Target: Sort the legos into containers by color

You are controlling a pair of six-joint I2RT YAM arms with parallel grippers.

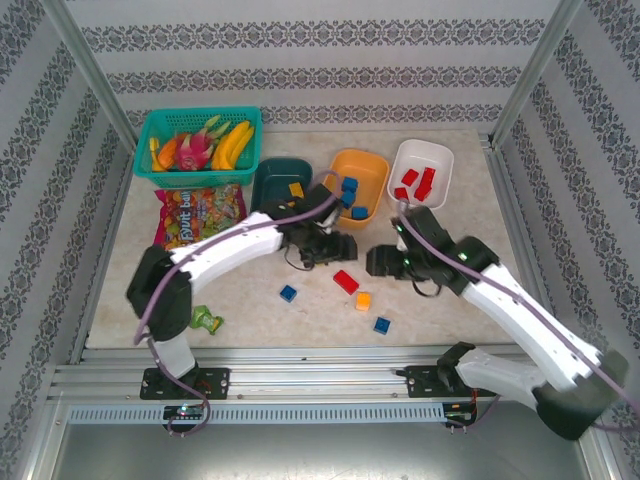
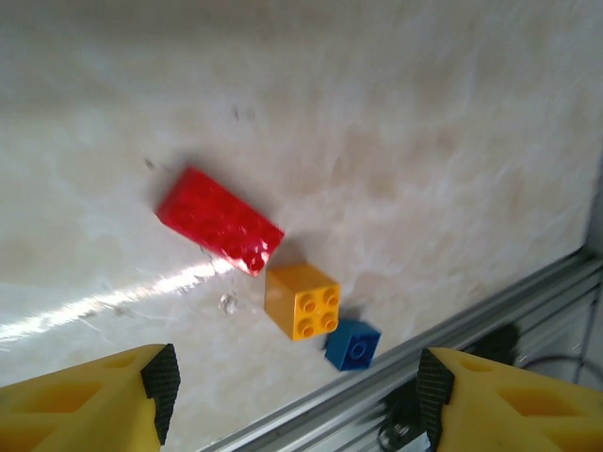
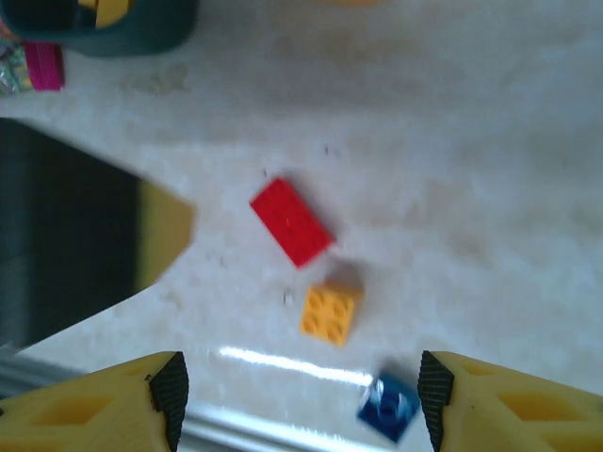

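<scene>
Four small studded plastic legos lay loose on the pale table [image 1: 250, 300]: a long red brick [image 1: 346, 281], a square yellow-orange brick [image 1: 363, 300] just beside one end of it, a small blue brick [image 1: 382, 325] near the front rail, and a second blue brick [image 1: 288, 293] apart on the left. Behind them stood three smooth plastic tubs. The white tub [image 1: 447, 160] held red pieces, the orange tub [image 1: 365, 170] held blue pieces, and the dark teal tub [image 1: 275, 180] held one yellow piece, so each colour had its place.

The left gripper [image 1: 335, 245] hung between the tubs and the loose bricks. Its yellow fingers [image 2: 141, 386] were spread wide with nothing between them. The right gripper [image 1: 385, 262] hung close beside it, released and empty as well. Both wrist cameras looked at the same group of three bricks.

The step in hand seemed to be choosing the next brick. To do it well, only one arm should go into that group, because the two wrists were near each other. The red brick should be taken across its narrow width, coming straight down, so that the yellow-orange neighbour is not pushed. The other arm could better take the lonely blue brick on the left.
</scene>
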